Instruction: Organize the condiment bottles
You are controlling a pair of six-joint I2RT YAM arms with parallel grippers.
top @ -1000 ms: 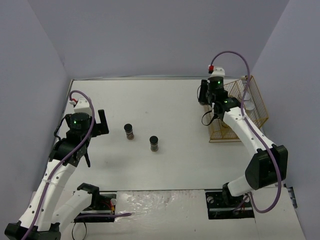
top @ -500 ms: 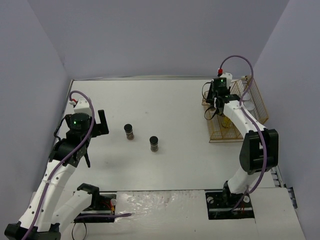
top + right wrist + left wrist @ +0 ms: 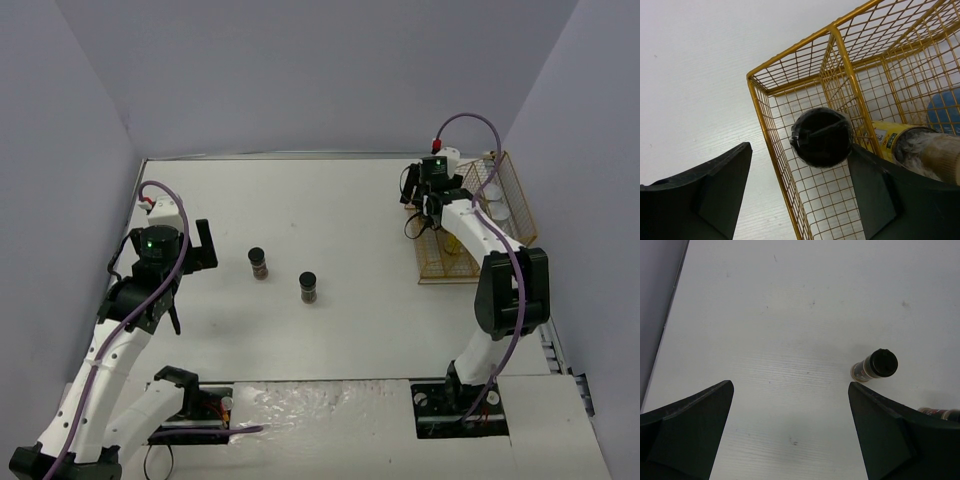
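Observation:
Two short dark black-capped jars [image 3: 258,263] [image 3: 308,287] stand on the white table. My left gripper [image 3: 203,247] is open and empty to their left. In the left wrist view [image 3: 791,385] one jar [image 3: 877,365] stands ahead to the right, and the other [image 3: 940,413] peeks out behind the right finger. My right gripper [image 3: 418,213] is open over the far left corner of a gold wire basket [image 3: 446,280]. In the right wrist view [image 3: 800,150] a third black-capped jar [image 3: 821,136] stands inside the basket [image 3: 790,56], beside a yellow bottle standing upright.
The basket sits at the table's right side, with silver-lidded jars [image 3: 490,196] in its far part and a blue label [image 3: 946,111] showing through the mesh. Grey walls close in the table on the left, back and right.

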